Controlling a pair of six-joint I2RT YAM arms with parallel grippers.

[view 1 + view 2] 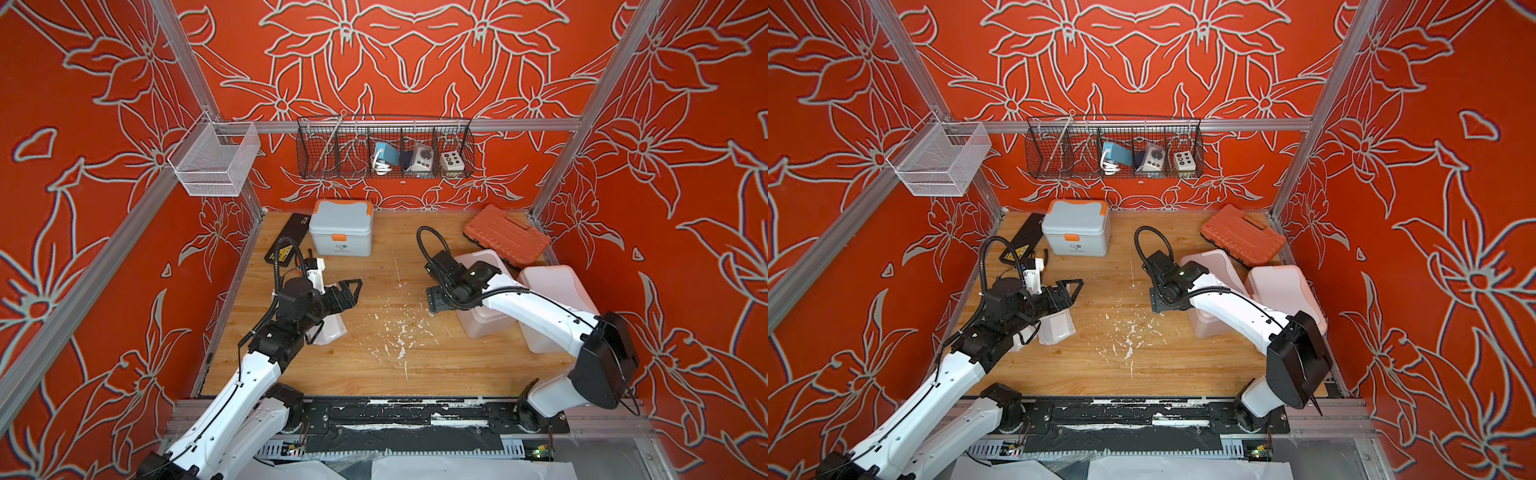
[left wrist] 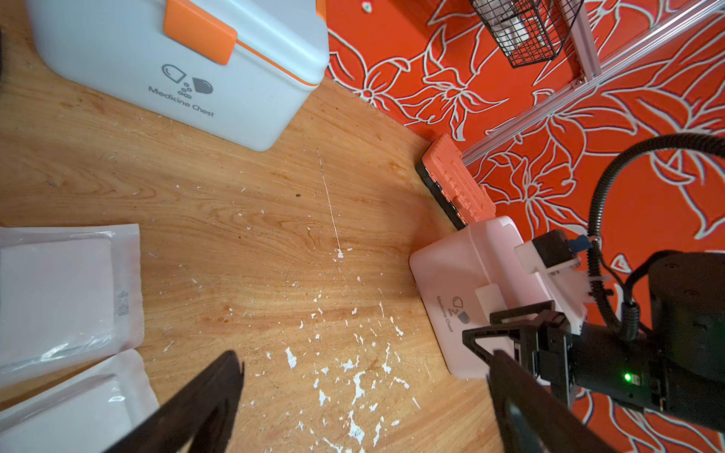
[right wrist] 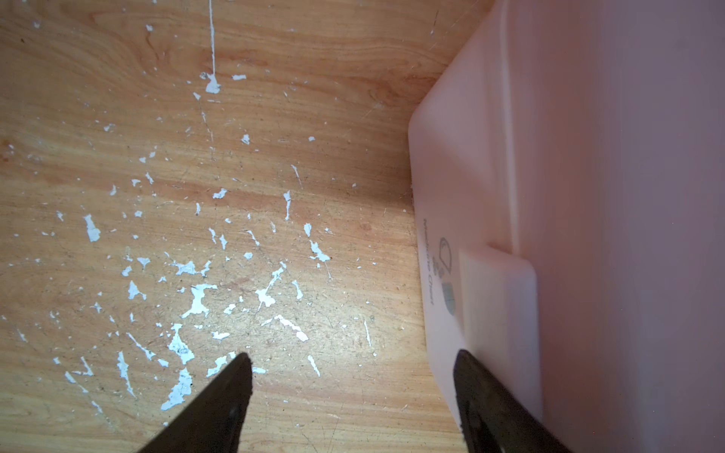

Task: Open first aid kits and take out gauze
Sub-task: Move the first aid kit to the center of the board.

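Observation:
A blue-grey first aid kit (image 1: 340, 228) with orange trim stands shut at the back left, and its front logo shows in the left wrist view (image 2: 184, 86). A pale pink kit (image 1: 484, 320) sits under my right arm, with another pale kit (image 1: 552, 286) beside it on the right. Two gauze packets (image 2: 66, 298) (image 2: 78, 404) lie flat beside my left arm, partly hidden in both top views (image 1: 1057, 328). My left gripper (image 1: 353, 291) (image 2: 365, 357) is open over bare wood. My right gripper (image 1: 436, 299) (image 3: 353, 355) is open at the pink kit's front, one finger near its latch (image 3: 498, 290).
An orange-red ribbed tool case (image 1: 505, 237) lies flat at the back right behind the pink kits. A flat black case (image 1: 286, 241) with a yellow label lies at the back left. A black wire basket (image 1: 384, 149) and a white mesh basket (image 1: 216, 160) hang on the frame.

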